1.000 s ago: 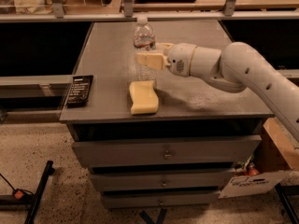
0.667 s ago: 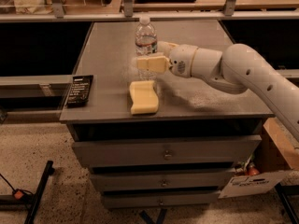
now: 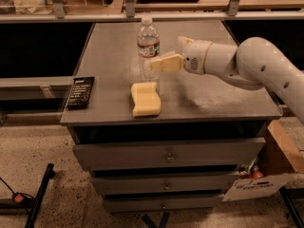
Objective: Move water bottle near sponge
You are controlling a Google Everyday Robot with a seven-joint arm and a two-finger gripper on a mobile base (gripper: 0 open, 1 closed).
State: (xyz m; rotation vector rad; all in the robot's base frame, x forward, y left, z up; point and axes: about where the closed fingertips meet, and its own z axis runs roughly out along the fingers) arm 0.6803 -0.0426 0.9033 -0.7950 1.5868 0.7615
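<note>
The water bottle (image 3: pixel 148 44) stands upright on the grey table top (image 3: pixel 213 99), clear with a white cap and a dark-and-red label. The pale yellow sponge (image 3: pixel 146 99) lies flat just in front of it, a small gap apart. My gripper (image 3: pixel 166 52) is at the bottle's right side at mid-height, open. Its near finger (image 3: pixel 165 62) reaches left across the front of the bottle's lower body. Its far finger (image 3: pixel 184 42) points up to the right of the bottle. Nothing is held.
A flat black card with white text (image 3: pixel 80 92) lies at the table's left front edge. Drawers (image 3: pixel 167 156) are below the top. A shelf rail with posts (image 3: pixel 128 4) runs behind the table. A cardboard box (image 3: pixel 280 160) sits on the floor at right.
My gripper has opened and drawn back a little to the right from the bottle. The bottle stays upright behind the sponge.
</note>
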